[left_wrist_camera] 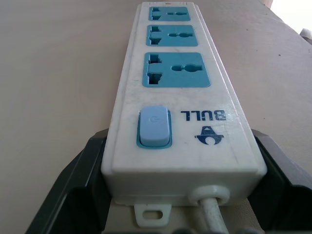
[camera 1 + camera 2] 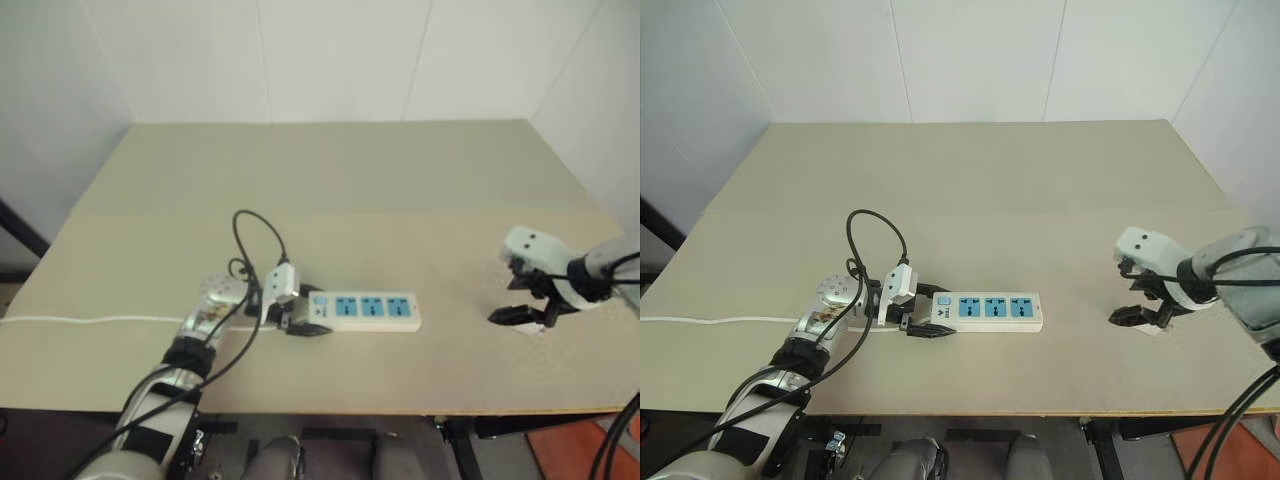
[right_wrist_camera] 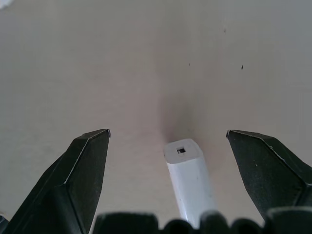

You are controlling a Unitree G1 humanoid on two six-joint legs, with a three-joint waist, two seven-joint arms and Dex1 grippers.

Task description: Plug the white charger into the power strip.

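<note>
Table: a broad, pale beige wooden table (image 2: 330, 170) carries everything; most of its top lies bare.
Power strip: the long white plastic power strip (image 2: 990, 309) with three blue socket faces and a blue end switch lies flat near the front edge, about midway across, its white cord (image 2: 90, 320) trailing off to the left.
Left claw: the left claw (image 2: 923, 327) is clenched on the switch end of the strip, one black finger on each long side, pinning it to the table.
Right claw: the right claw (image 2: 1137, 313) hangs well off to the right, pointing steeply down, its black fingers spread wide and grasping nothing.
Charger: the small white rectangular charger block (image 3: 187, 180) lies on the table between the right claw's open fingers, touching neither, well apart from the strip.
Step in hand: I judge this is the pick-up of the charger, with the strip already steadied.
Next move: it seems the right claw needs to sink a little, close squarely on the block's sides, then carry it across and line the prongs up over a blue socket. Which way the prongs face I cannot tell.
</note>
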